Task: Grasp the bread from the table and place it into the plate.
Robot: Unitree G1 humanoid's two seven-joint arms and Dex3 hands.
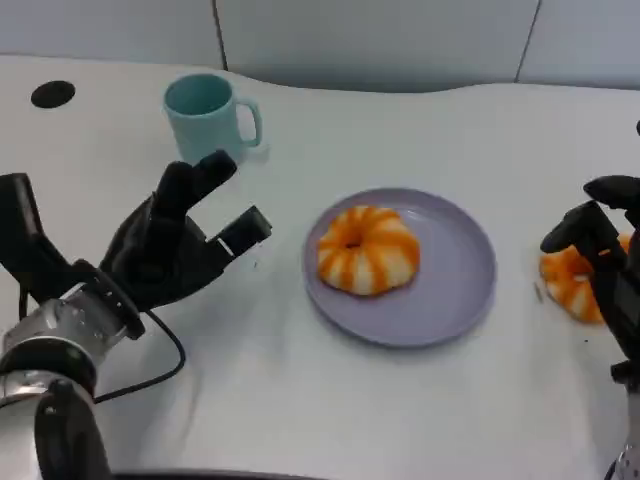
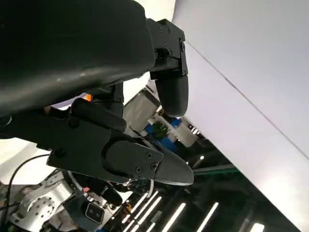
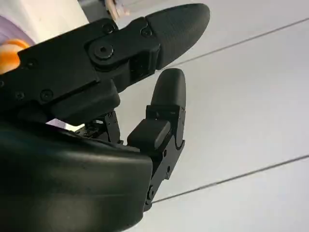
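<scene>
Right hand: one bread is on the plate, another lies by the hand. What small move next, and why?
Probably lower the right hand onto the second bread and close on it. That bread lies on the table right of the purple plate, partly behind the hand, whose fingers are apart and hold nothing. The left hand is open, farther away.

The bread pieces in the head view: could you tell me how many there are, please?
2. One bread lies on the purple plate. The second bread sits on the table to the plate's right, partly hidden behind the right hand; more could be hidden there.
</scene>
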